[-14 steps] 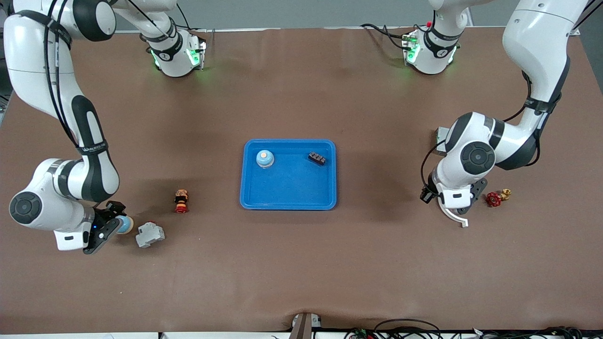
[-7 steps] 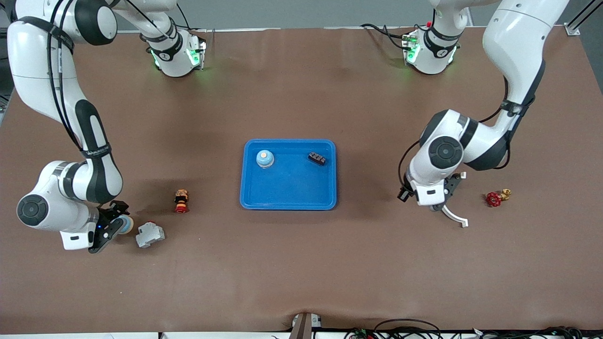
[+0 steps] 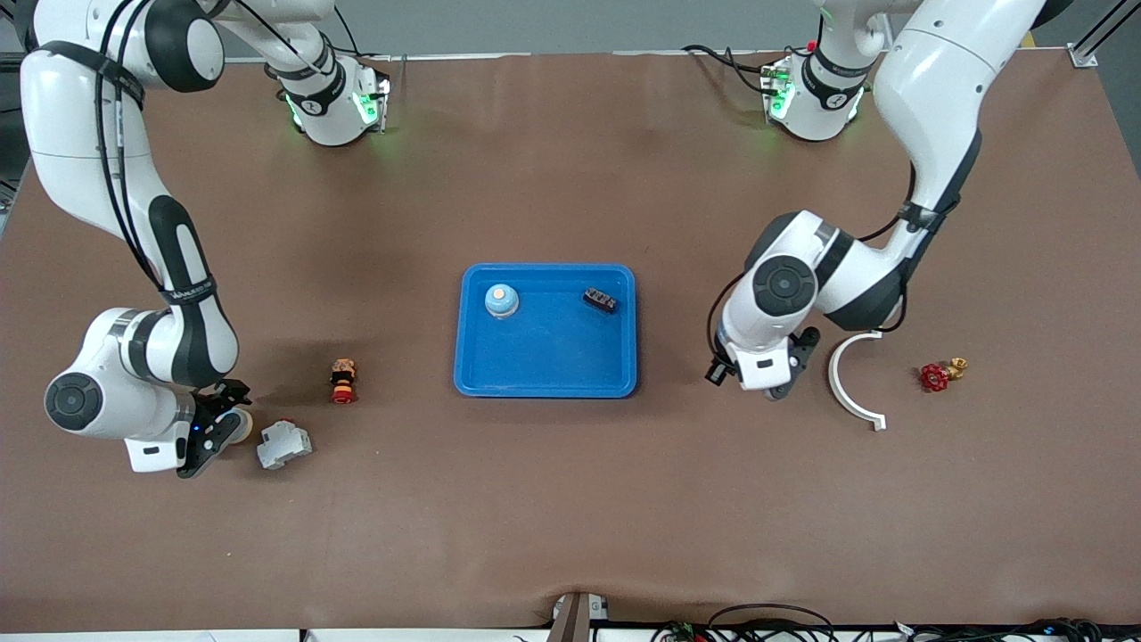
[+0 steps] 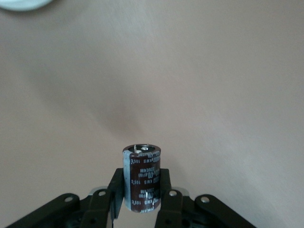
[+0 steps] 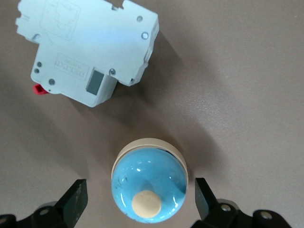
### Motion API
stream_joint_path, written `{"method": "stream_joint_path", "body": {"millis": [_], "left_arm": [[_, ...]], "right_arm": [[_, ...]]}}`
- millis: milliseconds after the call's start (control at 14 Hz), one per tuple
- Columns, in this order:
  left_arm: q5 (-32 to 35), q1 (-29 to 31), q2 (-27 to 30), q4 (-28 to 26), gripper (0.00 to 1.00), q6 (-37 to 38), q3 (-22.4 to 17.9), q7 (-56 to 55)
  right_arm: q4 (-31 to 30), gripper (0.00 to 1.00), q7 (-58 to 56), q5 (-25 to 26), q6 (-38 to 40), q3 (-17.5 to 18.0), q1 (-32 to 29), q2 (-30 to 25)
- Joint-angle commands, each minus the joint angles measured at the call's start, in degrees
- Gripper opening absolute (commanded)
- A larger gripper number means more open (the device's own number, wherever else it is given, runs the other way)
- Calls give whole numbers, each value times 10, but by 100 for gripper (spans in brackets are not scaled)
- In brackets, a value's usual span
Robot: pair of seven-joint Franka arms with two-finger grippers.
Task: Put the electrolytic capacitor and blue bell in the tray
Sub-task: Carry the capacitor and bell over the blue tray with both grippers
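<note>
Capacitor (image 4: 142, 179) sits upright, clamped between the left gripper's (image 3: 782, 382) closed fingers, over bare table toward the left arm's end, near the tray (image 3: 545, 379). Best carried level over the rim, lowered, then released. Forearm slants down, wrist low. Blue bell (image 5: 148, 187) rests on the table beside a grey breaker (image 5: 88, 54), the right gripper (image 5: 141, 203) straddling it with spread fingers, not touching.

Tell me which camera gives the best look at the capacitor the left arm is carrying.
The left wrist view: the electrolytic capacitor stands upright, clamped in the left gripper, its printed sleeve visible. In the front view the arm's wrist hides it. The right wrist view does not show it.
</note>
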State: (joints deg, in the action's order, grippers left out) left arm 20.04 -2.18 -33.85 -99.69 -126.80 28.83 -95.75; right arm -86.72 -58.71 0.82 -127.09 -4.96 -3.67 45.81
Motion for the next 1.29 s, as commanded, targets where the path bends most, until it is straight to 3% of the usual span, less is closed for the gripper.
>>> {"method": "stream_joint_path", "body": {"millis": [0,287,501,573,645,860,1218], "left_arm": [[4,-42,-33,48,0,5,0,-55],[8,-104,-63,72,0,-19,-2,-124],[8,-130,-77,75,0,-55,-4,-169],[8,-139,-81,77,0,-65,-4,-176],[9,-149,-89,78,0,-74,-5,-187],[9,-185,-102,90,0,-88,-27,-197],[9,-230,-122,112,0,-113,-76,-194]], "right_arm": [[9,100,-11,-13,1,8,-11,9],[10,99,-11,-17,-6,8,-10,13],[10,36,-10,-16,-9,9,-7,15],[10,21,-10,-17,-9,9,-7,14],[10,16,-9,-17,-6,9,-8,13],[11,16,-3,-17,9,12,-6,6],[11,15,107,-83,169,20,3,-59]]}}
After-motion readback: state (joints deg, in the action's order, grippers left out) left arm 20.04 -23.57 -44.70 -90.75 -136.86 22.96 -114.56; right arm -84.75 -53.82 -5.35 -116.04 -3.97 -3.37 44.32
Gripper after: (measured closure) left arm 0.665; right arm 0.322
